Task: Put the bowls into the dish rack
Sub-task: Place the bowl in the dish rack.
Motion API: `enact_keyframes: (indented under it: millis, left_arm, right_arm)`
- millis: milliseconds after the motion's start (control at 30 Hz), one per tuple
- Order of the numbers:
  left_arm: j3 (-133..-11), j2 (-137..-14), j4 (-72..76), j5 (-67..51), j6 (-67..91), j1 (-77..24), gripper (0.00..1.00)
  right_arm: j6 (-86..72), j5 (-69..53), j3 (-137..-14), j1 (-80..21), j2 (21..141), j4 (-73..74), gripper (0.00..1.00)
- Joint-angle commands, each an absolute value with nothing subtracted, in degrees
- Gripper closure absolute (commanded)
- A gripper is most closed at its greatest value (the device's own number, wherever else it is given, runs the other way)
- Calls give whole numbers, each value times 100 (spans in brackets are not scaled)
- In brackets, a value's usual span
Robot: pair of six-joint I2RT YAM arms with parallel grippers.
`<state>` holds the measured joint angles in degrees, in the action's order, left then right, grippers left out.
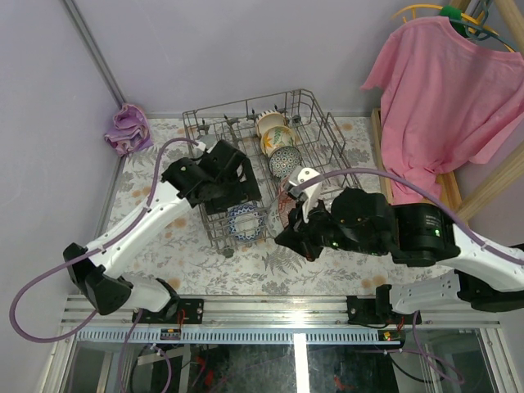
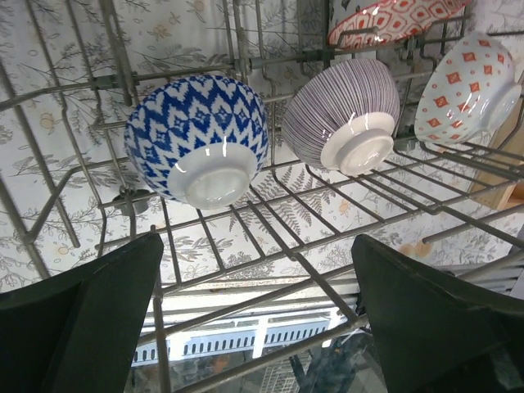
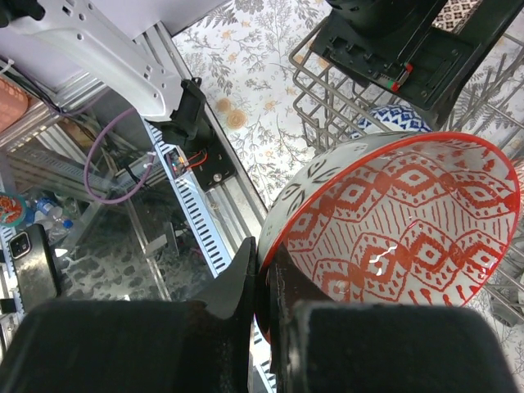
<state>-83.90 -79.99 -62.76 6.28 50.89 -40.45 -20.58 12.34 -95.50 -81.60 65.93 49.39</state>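
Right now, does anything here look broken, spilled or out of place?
Nothing broken or spilled. Only a crumpled purple cloth at the table's far left corner and a pink shirt hanging on the right seem unrelated to dishwashing.

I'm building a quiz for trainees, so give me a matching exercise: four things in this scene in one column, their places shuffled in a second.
1 blue zigzag bowl
2 bowl with red interior
3 pink shirt
4 purple cloth

A on a hanger, far right
B in the right claw
C inside the dish rack
D table's far left corner

Pairs: 1-C, 2-B, 3-A, 4-D
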Motion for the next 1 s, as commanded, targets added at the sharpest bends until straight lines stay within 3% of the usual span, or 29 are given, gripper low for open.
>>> enact_keyframes:
  millis: [0, 267, 400, 667, 967]
  left_arm:
    - [-8519, -7619, -6457, 1228, 5366, -4055, 0]
    - [-8711, -6985, -5832, 1556, 5380, -4038, 0]
    - [-8834, -6580, -5865, 1945, 5465, -4035, 0]
    - [-8638, -5500, -5463, 2168, 5734, -4037, 0]
    - [-8828, -5324, -5592, 2266, 5742, -4034, 0]
  right_arm:
    - [-2036, 948, -9962, -7950, 6808, 4440, 100]
    - [-2519, -2276, -10340, -4971, 7694, 3802, 100]
    - [-2939, -3223, -11021, -4215, 8478, 3495, 100]
    - [-3774, -4633, -12499, -3865, 10444, 3095, 100]
    - [-5437, -5643, -10521, -3893, 10591, 431, 100]
